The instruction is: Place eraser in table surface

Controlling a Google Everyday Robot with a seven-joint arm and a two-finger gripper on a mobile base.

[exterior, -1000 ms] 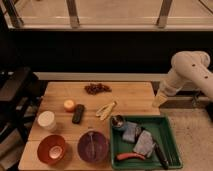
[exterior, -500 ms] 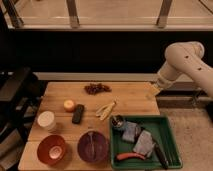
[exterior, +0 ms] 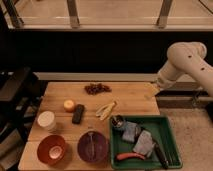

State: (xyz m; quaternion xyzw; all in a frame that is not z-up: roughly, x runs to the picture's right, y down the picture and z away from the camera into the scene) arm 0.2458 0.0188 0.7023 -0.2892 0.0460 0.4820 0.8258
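Observation:
The eraser [exterior: 78,114], a small dark oblong block, lies flat on the table surface [exterior: 130,97], a light-brown wooden plank top. It is just right of and below an orange ball [exterior: 69,105], on the left half. My gripper [exterior: 152,92] hangs at the end of the white arm [exterior: 186,59], over the table's far right edge. It is well to the right of the eraser and apart from it.
A green tray [exterior: 170,131] at the front right holds cloths, a red item [exterior: 130,156] and a dark long-handled tool [exterior: 160,154]. A purple bowl [exterior: 92,147], red bowl [exterior: 51,149], white cup [exterior: 46,120], banana peel [exterior: 106,109] and dark berries [exterior: 97,88] are also on the table. A dark chair [exterior: 14,92] stands left.
The arm has lifted and drawn back a little, and the gripper has shifted slightly left along the table's right edge. The eraser has not moved.

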